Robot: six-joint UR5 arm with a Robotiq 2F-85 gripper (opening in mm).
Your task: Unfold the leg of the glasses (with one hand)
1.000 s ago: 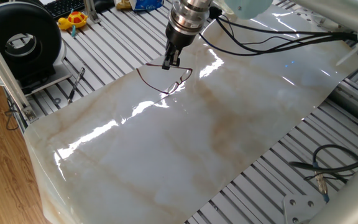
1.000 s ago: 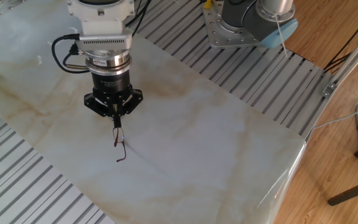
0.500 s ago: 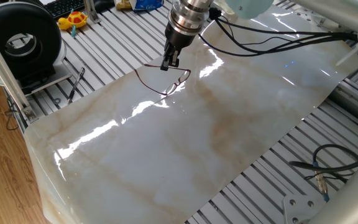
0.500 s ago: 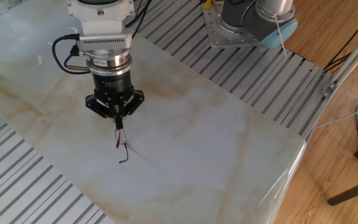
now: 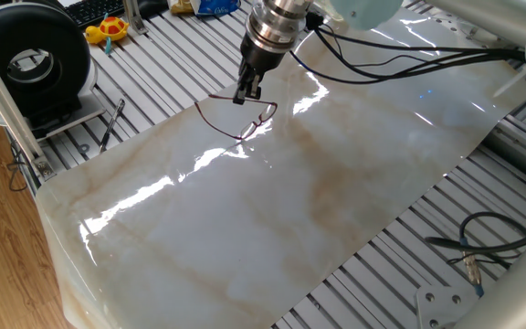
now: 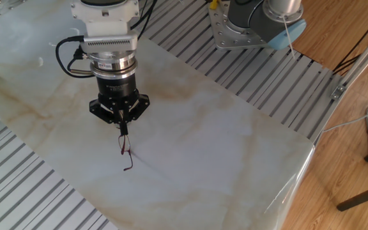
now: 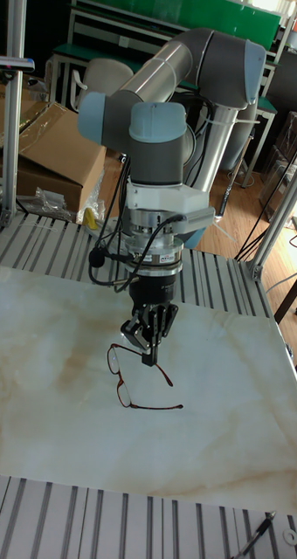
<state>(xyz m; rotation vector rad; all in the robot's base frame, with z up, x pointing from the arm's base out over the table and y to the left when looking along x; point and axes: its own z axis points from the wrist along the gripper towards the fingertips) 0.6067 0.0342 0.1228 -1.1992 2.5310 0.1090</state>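
My pincer points down at a slant, its fingers pinched narrow on one thin leg of the glasses, which hang just below and beside my fingertips above the marble sheet. Bare sheet spreads wide ahead of me; its nearest edge, by the slatted table, lies close behind me.

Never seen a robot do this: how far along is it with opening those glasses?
Nearly done. One leg of the glasses is already swung out above the marble sheet. The gripper is shut on the frame's other leg. That leg is open too. Left: setting the glasses down and letting go.
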